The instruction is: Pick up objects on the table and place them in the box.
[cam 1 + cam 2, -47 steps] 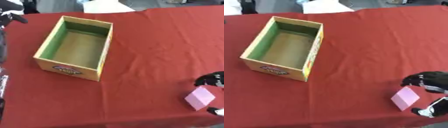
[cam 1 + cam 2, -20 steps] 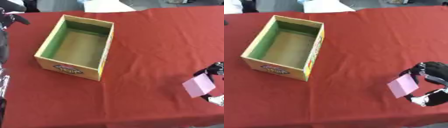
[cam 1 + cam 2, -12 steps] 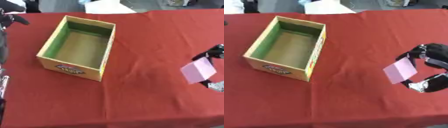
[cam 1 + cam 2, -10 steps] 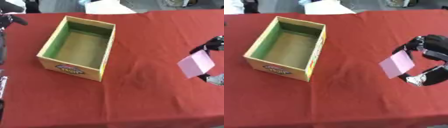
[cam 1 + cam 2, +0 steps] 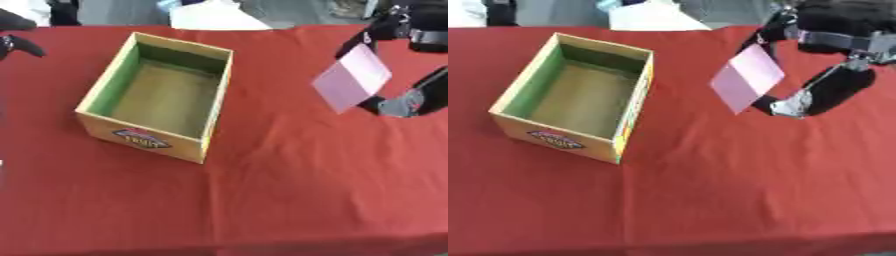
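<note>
In the left eye view I see my right hand (image 5: 411,65) pinching the pink block (image 5: 352,79) between thumb and fingers, lifted well above the red desk (image 5: 289,180). A couple of seconds ago it sat low near the desk's right edge; it has since risen and come inward toward the open cardboard box (image 5: 159,95), though still apart from it. My left hand (image 5: 17,37) shows at the upper left edge; I cannot tell its fingers' state.

In the right eye view the block (image 5: 747,77) hangs tilted, just right of the box (image 5: 575,95), which is empty.
</note>
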`<state>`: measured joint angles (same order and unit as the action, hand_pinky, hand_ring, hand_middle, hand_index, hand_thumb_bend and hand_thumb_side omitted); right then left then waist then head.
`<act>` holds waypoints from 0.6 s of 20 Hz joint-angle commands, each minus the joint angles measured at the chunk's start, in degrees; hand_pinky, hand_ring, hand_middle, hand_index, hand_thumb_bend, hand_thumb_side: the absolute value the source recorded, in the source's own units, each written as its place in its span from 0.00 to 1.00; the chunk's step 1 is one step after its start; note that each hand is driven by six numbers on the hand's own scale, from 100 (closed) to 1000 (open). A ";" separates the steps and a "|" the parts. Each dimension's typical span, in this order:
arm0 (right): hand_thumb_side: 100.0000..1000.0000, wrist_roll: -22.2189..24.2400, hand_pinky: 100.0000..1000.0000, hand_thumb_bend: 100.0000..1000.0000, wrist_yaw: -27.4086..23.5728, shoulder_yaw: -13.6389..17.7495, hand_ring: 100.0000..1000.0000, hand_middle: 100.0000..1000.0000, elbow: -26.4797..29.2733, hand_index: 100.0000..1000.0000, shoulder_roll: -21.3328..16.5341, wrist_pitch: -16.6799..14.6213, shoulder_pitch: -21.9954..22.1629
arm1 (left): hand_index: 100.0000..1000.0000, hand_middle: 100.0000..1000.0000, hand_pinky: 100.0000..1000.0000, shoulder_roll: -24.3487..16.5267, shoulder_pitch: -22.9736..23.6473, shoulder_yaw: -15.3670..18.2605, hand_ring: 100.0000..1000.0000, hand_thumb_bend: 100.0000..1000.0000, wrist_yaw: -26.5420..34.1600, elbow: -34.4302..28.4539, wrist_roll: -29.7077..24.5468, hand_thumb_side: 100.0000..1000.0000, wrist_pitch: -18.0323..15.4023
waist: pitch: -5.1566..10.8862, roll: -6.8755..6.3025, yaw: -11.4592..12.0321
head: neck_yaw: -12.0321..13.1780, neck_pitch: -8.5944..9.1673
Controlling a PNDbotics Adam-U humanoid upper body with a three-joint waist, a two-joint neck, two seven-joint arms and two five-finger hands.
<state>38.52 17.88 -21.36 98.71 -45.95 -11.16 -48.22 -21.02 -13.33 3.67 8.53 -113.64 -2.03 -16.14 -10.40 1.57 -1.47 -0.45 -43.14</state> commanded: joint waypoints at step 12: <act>0.45 0.58 0.68 0.00 12.90 0.67 0.53 0.33 -24.69 0.58 24.57 -1.18 -16.41 | 0.77 0.55 0.48 0.93 -2.11 -0.78 0.64 0.00 1.40 -0.95 -1.65 0.74 0.55 | 0.28 -0.04 2.72 | -1.96 1.78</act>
<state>39.70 29.00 -21.72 75.45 -22.32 -12.18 -63.12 -19.55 -14.74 2.91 9.60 -113.64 -3.37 -15.54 -10.95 1.70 1.39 -2.10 -42.09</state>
